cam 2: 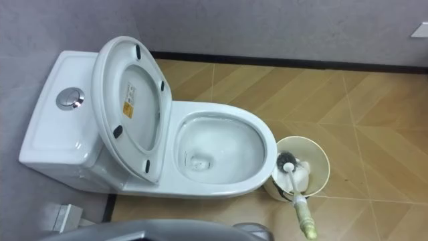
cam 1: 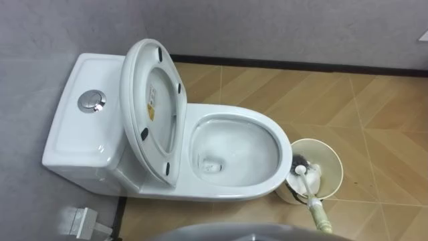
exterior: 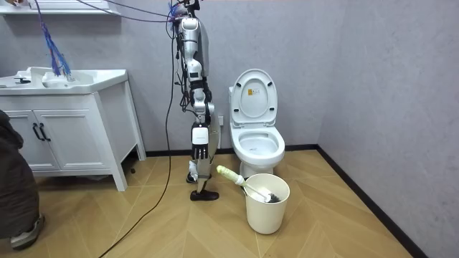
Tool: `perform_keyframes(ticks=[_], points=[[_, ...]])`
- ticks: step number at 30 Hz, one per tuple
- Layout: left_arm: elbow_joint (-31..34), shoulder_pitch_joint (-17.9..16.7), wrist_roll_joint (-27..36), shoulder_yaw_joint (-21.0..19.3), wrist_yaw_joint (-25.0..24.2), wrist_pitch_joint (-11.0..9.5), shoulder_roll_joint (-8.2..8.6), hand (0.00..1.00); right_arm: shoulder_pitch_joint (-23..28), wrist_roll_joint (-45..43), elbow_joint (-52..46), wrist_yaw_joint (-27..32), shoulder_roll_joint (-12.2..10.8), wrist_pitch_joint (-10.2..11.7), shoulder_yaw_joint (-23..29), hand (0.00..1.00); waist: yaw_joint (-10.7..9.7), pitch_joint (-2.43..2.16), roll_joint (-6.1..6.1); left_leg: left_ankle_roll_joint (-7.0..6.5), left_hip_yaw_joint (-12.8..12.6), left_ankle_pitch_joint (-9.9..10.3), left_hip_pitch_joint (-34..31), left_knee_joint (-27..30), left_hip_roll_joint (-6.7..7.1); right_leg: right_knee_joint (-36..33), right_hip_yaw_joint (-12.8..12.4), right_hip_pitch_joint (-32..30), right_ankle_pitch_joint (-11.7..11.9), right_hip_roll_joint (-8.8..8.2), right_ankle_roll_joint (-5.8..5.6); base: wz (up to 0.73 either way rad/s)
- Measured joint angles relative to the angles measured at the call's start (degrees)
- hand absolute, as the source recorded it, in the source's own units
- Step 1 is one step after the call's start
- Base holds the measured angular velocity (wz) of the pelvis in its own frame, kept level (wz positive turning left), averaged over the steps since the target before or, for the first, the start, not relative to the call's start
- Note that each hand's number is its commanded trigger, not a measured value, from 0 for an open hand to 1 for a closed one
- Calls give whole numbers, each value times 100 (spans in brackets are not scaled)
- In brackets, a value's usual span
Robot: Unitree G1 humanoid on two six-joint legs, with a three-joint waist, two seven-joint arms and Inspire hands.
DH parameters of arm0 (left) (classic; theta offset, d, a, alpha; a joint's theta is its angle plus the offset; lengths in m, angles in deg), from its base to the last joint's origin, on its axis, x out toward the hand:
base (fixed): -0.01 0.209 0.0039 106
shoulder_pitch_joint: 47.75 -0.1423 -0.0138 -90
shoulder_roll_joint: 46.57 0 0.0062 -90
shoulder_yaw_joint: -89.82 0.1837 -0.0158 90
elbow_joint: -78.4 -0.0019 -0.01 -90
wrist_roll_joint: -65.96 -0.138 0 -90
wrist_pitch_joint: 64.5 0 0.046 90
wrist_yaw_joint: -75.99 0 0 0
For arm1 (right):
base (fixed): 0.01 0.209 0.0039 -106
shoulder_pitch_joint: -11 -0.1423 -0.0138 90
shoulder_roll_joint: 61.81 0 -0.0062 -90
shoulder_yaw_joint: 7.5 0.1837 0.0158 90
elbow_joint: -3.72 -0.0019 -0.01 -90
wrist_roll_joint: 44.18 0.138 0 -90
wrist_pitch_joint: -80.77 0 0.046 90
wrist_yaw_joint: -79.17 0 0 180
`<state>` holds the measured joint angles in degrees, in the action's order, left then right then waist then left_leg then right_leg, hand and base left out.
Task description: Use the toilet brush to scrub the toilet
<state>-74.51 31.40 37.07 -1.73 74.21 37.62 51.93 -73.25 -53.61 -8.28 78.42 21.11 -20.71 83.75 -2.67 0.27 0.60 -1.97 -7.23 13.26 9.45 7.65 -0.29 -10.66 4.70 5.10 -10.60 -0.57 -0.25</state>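
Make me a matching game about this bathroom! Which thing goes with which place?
Things:
1. toilet seat
2. toilet brush
3. flush button

Places:
A. on top of the tank
B. standing in the bucket beside the toilet
C. lifted up, leaning towards the tank

Pairs: 1-C, 2-B, 3-A

Bathroom, domestic in look. White toilet (exterior: 257, 143) set against a grey textured wall (exterior: 373, 86), lid (cam 1: 150, 107) raised. Cistern (cam 1: 77, 137) has a chrome flush button (cam 1: 91, 101) on top. Toilet brush (cam 1: 304, 175) stands in a cream pail (cam 1: 332, 167) just beside the bowl. White vanity cabinet (exterior: 64, 136) with a basin (exterior: 72, 77) stands toward the room view's left. Wood-look herringbone floor (cam 1: 374, 107), dark skirting (cam 1: 301, 65) at the wall foot.
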Motion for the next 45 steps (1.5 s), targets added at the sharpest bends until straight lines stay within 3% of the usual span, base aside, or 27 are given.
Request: perform_keyframes(ticks=[9,18,24,29,33,39,45], points=[[7,-4,3,-6,57,-99,-6,0,15,-41,-163,212,0,107,15,0,-14,-2,-3,0,-34,0,11,-10,-8,-9,-33,-7,0,7,0,-2],[15,1,4,-63,485,-227,-11,0,159,-15,-785,941,-14,412,261,0,10,-2,-21,15,-70,10,10,-25,-15,-2,-73,-18,0,36,3,-1],[124,11,4,-53,635,-448,-8,0,205,59,-1472,1344,-60,855,353,0,5,-11,-33,34,-93,28,-60,7,-26,23,-101,-70,3,71,22,-1],[186,35,80,-73,797,-812,-7,0,218,70,-1826,1645,-142,1362,357,0,100,-41,-72,36,-202,27,-83,16,-41,33,-154,-113,19,83,41,-8],[193,54,468,-53,1014,-1053,-8,0,180,116,-1825,1908,-160,1595,289,0,152,-41,-85,36,-202,26,-116,15,-42,18,-161,-123,19,83,41,-2],[196,53,924,-33,1061,-1219,-24,0,63,406,-1823,2259,-159,1704,221,0,150,-26,-59,36,-185,25,-204,16,-35,3,-155,-219,23,74,41,0],[204,0,1148,-31,1224,-1250,-111,0,36,906,-1817,2590,-151,1751,208,0,160,-30,-38,35,-181,25,-204,17,-32,9,-143,-225,23,72,41,0]])
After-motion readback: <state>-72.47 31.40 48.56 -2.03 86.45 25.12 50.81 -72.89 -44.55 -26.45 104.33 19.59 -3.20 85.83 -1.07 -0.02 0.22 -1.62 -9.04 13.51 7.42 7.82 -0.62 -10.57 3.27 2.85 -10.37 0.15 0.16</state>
